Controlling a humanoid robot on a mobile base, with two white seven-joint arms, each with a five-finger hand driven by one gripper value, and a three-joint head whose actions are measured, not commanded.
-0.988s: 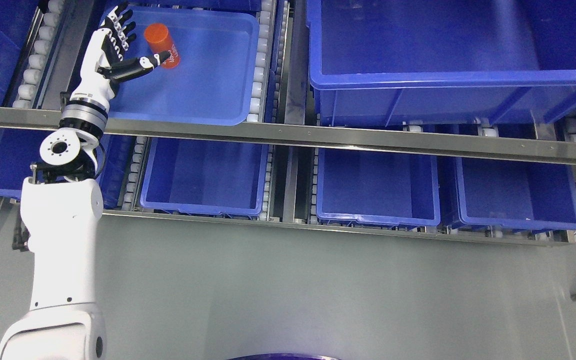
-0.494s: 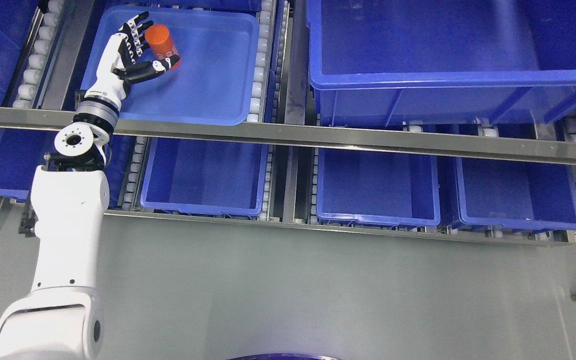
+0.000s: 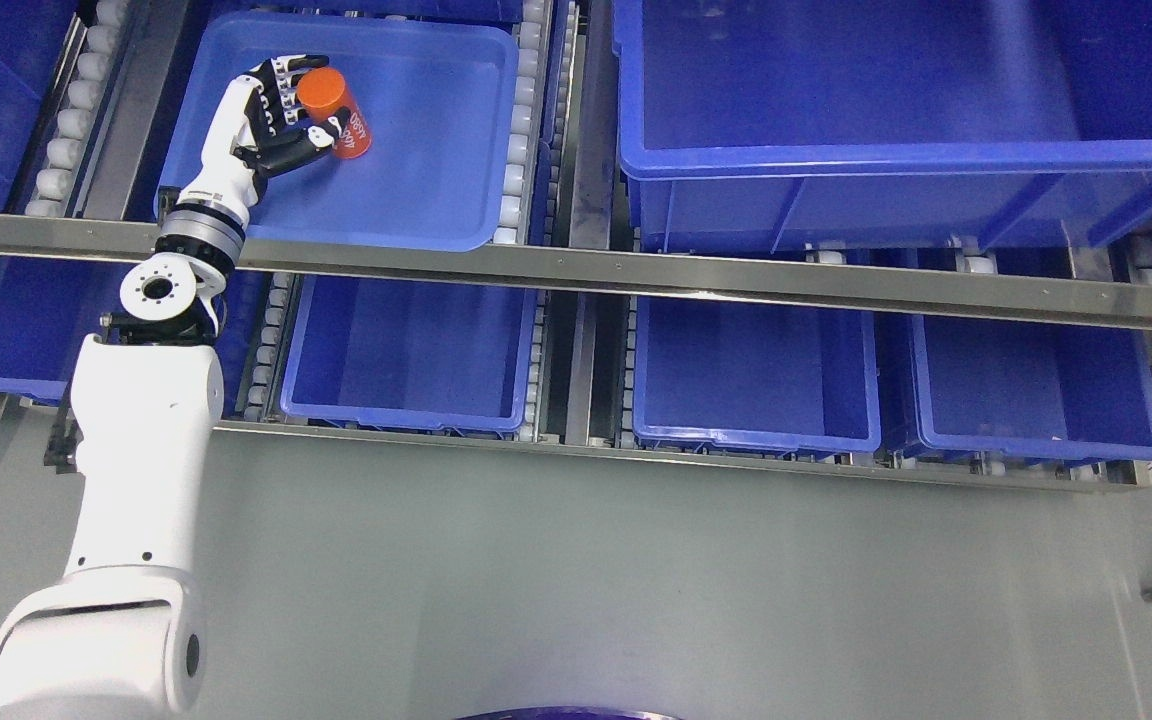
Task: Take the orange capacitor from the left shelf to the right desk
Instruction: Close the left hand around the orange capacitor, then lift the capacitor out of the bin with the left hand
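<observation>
An orange cylindrical capacitor [image 3: 338, 108] with white print stands in the shallow blue tray [image 3: 436, 170] on the upper shelf at the left. My left hand [image 3: 296, 105] reaches up into the tray and its fingers are curled around the capacitor's left side, with the thumb across its front. The capacitor is tilted slightly and still sits low in the tray. My white left arm [image 3: 141, 440] rises from the lower left. My right arm is out of view.
A metal shelf rail [image 3: 636, 270] crosses just below the tray, behind my wrist. A deep blue bin [image 3: 886, 120] is at the upper right. Four blue bins [image 3: 416, 350] line the lower shelf. Grey floor lies below.
My left hand has moved right onto the capacitor and its fingers have closed from spread to wrapped around it. The capacitor has shifted slightly to the right.
</observation>
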